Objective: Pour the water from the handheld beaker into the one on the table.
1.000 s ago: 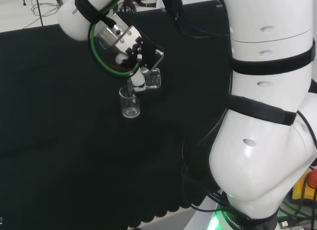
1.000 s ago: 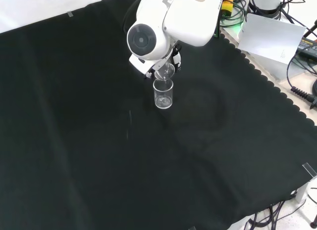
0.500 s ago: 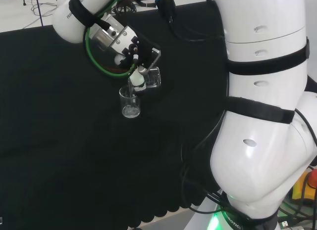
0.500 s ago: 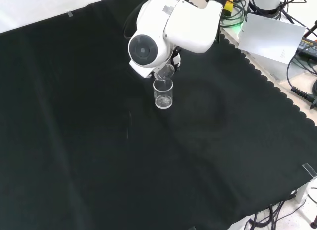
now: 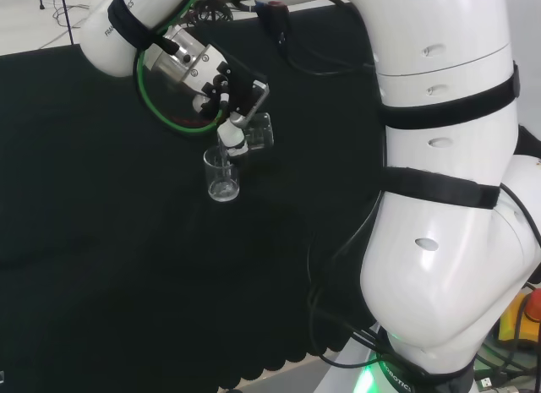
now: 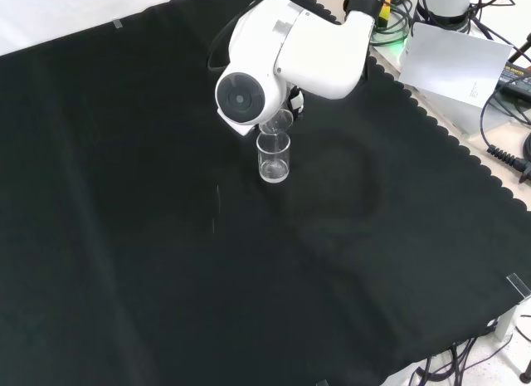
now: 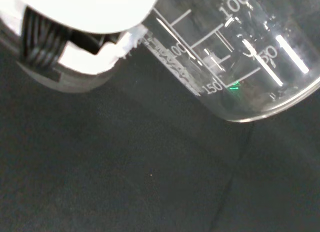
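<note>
A clear glass beaker (image 5: 222,175) stands upright on the black cloth; in the front view this standing beaker (image 6: 274,157) sits just below the arm's white link. My hand (image 5: 230,97) is curled round a second clear beaker (image 5: 258,133), tipped over with its lip above the standing one's rim. In the front view the held beaker (image 6: 277,120) peeks out under the link, its mouth over the standing beaker. The wrist view has the held beaker's graduated wall (image 7: 235,52) close up, next to a white finger (image 7: 80,22). I cannot make out any water.
The arm's white links (image 5: 448,199) take up the right of the head view. A round-capped link (image 6: 282,54) covers the hand in the front view. Cables and a white sheet (image 6: 456,62) lie beyond the cloth's scalloped edge (image 6: 465,153) at the front view's upper right.
The arm has shifted slightly left in the head view, the hand keeping the held beaker in about the same place over the standing one. The standing beaker has not moved.
</note>
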You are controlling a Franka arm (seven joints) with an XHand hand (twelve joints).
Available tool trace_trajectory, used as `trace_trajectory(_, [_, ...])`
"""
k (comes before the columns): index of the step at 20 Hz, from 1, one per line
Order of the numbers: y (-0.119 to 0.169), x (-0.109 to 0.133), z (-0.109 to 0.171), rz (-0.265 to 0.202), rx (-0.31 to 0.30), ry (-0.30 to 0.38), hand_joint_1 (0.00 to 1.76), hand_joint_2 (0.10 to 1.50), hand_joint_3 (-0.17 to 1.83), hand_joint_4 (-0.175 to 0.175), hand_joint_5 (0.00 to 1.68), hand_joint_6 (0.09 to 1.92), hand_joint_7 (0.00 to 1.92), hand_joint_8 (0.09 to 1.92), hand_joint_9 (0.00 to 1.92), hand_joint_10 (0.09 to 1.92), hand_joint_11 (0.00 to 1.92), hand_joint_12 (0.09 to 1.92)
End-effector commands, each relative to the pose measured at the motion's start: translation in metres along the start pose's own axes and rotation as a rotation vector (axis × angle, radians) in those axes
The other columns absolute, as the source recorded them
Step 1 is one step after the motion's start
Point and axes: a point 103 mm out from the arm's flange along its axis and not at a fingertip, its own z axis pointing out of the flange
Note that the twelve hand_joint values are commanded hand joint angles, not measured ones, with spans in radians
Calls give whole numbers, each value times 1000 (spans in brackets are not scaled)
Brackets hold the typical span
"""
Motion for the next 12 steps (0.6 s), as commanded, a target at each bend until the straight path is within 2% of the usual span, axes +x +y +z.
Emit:
trace_trajectory(1, [-1,2,-4,6,17,-30,1435,637,557,-175,1418,310,1371,444,1631,87,1439,541])
trace_trajectory(4, [-3,5,-6,18,17,-58,1435,638,556,-175,1418,310,1370,445,1632,87,1439,541])
trace_trajectory(12, [-6,6,-12,21,36,-71,1434,638,555,-175,1417,311,1368,449,1631,87,1441,540])
